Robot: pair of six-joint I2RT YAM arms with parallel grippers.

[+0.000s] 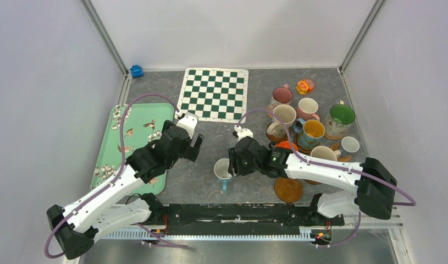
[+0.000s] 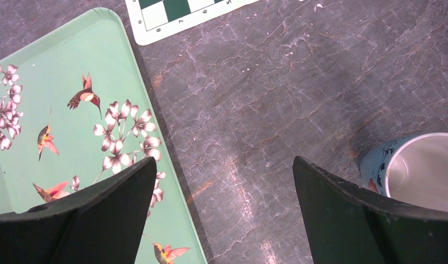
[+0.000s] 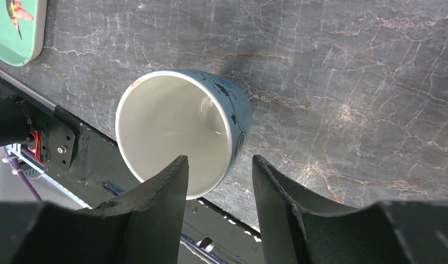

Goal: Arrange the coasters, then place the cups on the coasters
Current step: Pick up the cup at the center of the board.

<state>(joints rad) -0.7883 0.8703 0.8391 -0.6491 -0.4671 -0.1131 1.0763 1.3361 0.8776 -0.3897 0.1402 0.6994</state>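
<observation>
A blue patterned cup [image 1: 223,168] with a white inside [image 3: 172,126] stands alone on the grey table, between the arms. My right gripper [image 1: 233,163] [image 3: 220,159] straddles its rim, one finger over the inside and one outside, with a gap still showing on each side of the wall. My left gripper [image 1: 198,147] [image 2: 224,165] hangs wide open over bare table, and the same cup [image 2: 425,170] sits at its right. Several more cups [image 1: 312,132] crowd the back right, some on dark coasters. One brown coaster [image 1: 288,190] lies bare near my right arm.
A mint-green bird-printed tray [image 1: 134,118] [image 2: 62,66] lies at the left. The green-and-white chequered mat [image 1: 214,93] is at the back centre. A small orange toy [image 1: 304,86] sits behind the cups and a blue object [image 1: 136,71] in the back left corner.
</observation>
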